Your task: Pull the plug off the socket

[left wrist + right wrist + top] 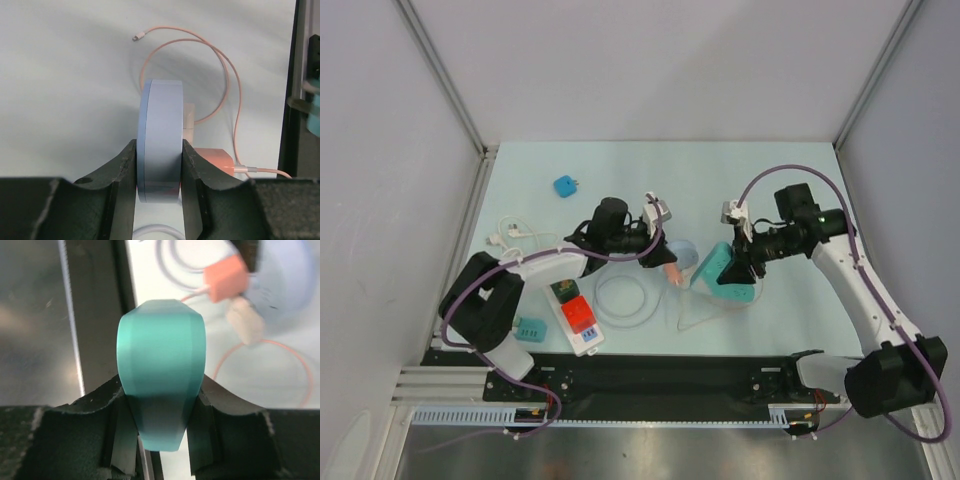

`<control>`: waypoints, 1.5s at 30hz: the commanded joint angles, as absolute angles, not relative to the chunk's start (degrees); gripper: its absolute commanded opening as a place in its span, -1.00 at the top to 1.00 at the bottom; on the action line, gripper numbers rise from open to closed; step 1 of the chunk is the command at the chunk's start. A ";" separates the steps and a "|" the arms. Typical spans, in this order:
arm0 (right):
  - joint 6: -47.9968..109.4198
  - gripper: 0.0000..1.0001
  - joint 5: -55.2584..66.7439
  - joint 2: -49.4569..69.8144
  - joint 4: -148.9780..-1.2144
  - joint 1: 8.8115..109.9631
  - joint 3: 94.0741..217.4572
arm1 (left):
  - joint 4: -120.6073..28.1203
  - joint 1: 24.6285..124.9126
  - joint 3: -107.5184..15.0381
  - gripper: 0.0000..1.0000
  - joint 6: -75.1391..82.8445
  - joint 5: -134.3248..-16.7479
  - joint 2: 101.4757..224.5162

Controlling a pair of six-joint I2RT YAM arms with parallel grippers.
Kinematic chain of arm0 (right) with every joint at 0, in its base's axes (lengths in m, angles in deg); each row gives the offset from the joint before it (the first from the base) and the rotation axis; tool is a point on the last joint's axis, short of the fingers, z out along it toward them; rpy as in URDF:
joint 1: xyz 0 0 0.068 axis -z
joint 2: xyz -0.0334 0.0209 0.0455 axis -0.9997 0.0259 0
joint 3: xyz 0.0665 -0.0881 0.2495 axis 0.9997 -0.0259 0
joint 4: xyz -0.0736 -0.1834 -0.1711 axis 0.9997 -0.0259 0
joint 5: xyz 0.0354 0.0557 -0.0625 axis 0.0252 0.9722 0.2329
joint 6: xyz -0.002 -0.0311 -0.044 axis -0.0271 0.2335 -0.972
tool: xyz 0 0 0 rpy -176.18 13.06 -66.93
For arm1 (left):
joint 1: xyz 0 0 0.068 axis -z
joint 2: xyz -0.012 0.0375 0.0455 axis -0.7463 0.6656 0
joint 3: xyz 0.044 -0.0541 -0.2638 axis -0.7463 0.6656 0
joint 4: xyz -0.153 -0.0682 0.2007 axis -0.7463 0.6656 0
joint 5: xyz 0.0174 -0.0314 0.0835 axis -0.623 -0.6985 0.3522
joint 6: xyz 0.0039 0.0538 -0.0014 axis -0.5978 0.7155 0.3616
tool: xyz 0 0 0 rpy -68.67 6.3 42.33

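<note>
Though apart, blue disc (160, 125) in left hand (159, 157), teal block (161, 360) in right hand (161, 407).

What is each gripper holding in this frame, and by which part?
The left gripper clamps the blue disc across its two flat faces. The right gripper clamps the teal block by its two sides, near its narrower end.

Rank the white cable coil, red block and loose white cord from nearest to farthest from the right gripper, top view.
From the right gripper:
1. white cable coil, centre.
2. red block, lower left.
3. loose white cord, far left.
</note>
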State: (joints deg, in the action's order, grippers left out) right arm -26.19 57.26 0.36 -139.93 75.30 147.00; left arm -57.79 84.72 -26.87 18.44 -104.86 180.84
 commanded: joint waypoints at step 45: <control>32.69 0.21 16.03 56.97 -72.74 100.29 178.30 | -80.79 84.57 -3.08 1.00 -6.54 -101.11 151.66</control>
